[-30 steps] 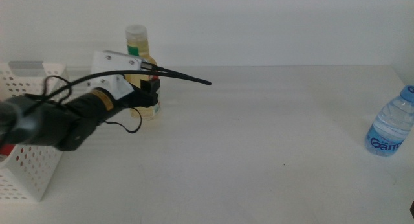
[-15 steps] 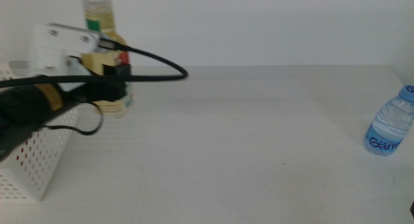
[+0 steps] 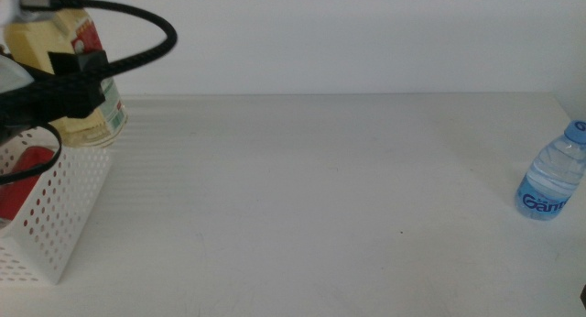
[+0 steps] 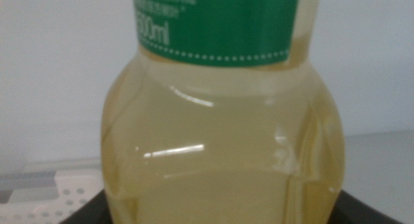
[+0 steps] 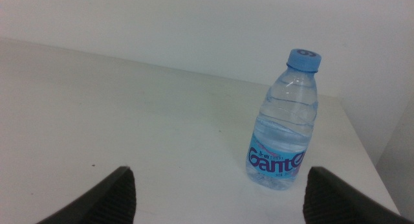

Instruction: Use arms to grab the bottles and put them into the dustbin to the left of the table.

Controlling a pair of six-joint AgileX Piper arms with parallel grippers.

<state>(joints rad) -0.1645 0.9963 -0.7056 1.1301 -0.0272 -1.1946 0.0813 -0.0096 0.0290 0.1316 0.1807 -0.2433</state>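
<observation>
My left gripper [image 3: 71, 90] is shut on the bottle of yellow liquid [image 3: 90, 126], which hangs in the air over the near right rim of the white perforated dustbin [image 3: 64, 216]. In the left wrist view that bottle [image 4: 220, 153] with its green label fills the picture between the dark jaws. Something red [image 3: 23, 184] lies inside the dustbin. The small water bottle [image 3: 552, 178] with a blue cap stands upright at the table's right edge. My right gripper [image 5: 223, 198] is open, a little short of the water bottle [image 5: 284, 120], with nothing between its jaws.
The white table [image 3: 320, 198] stretches flat between the dustbin and the water bottle. A black cable [image 3: 137, 19] loops out from the left arm. A plain white wall stands behind the table. The dustbin rim [image 4: 58, 188] shows below the held bottle.
The left arm has carried the yellow bottle leftward and upward, from the table beside the dustbin to above its rim. The water bottle has not moved.
</observation>
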